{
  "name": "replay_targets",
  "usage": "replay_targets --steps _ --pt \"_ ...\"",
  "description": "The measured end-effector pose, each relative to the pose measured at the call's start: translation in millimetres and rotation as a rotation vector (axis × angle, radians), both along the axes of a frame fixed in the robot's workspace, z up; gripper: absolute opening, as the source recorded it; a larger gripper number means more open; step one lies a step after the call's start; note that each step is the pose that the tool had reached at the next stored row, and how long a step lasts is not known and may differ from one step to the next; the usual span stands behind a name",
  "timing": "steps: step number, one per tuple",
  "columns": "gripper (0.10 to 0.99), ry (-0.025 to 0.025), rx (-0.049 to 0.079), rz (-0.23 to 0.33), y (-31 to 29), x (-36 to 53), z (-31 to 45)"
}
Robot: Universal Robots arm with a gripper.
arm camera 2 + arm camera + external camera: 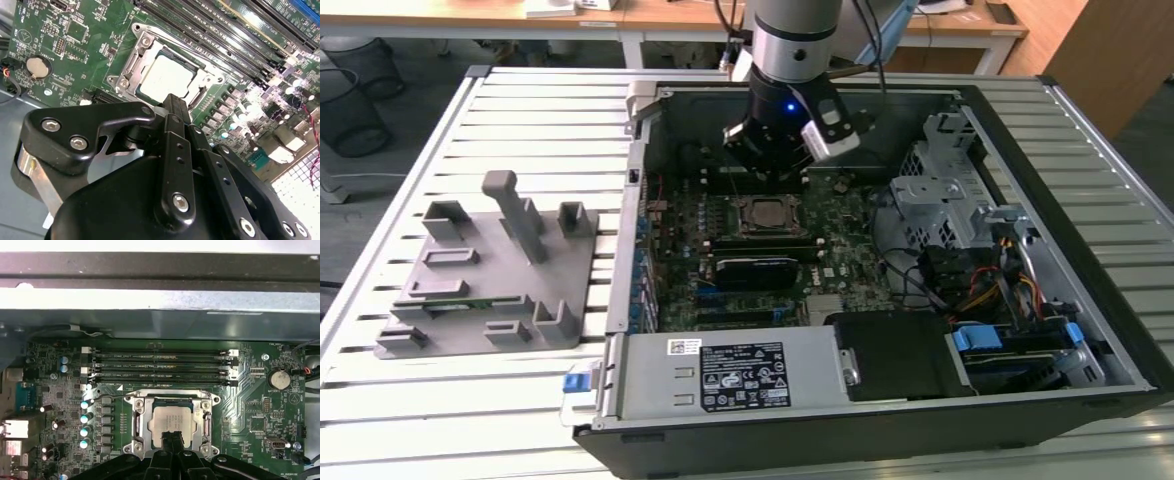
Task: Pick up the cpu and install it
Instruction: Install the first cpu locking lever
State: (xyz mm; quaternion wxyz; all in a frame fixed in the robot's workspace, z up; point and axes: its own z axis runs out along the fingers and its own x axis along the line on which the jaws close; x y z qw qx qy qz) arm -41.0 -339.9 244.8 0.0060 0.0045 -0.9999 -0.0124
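Sitting flat in the metal socket frame [171,422] on the green motherboard [250,400], the cpu [171,421] shows its silvery top in both wrist views [167,76]. The gripper [171,436] hangs just above its near edge — fingers drawn together, nothing between them. In the exterior view the arm [790,60] reaches down into the open computer case [1067,330], with a grey fixture [494,270] lying well apart on the slatted table [454,400].

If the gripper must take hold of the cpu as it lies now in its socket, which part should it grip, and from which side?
Probably from straight above, by two opposite edges of the cpu. It lies flat in the socket frame, so its top plate shows and the metal frame surrounds its sides, blocking any sideways approach. The gripper is just above one edge.
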Motion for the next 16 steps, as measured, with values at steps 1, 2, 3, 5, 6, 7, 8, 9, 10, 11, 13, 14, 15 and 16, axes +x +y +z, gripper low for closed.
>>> replay_targets --steps 1,2,3,5,6,7,8,9,10,11,13,14,15,16 --pt "0.106 0.0000 0.000 0.005 0.0 0.0 0.0" --pt "0.106 -0.0001 0.000 0.009 0.0 0.0 0.0" --pt "0.106 0.0000 0.000 0.014 0.0 0.0 0.0" --pt "0.106 0.0000 0.000 0.024 0.0 0.0 0.0" --pt "0.106 0.0000 0.000 0.029 0.0 0.0 0.0" --pt "0.106 0.0000 0.000 0.035 0.0 0.0 0.0" --pt "0.106 0.0000 0.000 0.042 0.0 0.0 0.0" --pt "0.106 0.0000 0.000 0.050 0.0 0.0 0.0" --pt "0.106 0.0000 0.000 0.059 0.0 0.0 0.0" --pt "0.106 0.0000 0.000 0.069 0.0 0.0 0.0" --pt "0.106 0.0000 0.000 0.093 0.0 0.0 0.0" --pt "0.106 0.0000 0.000 0.111 0.0 0.0 0.0" --pt "0.106 -0.0001 0.000 0.128 0.0 0.0 0.0" --pt "0.106 -0.0001 0.000 0.146 0.0 0.0 0.0"
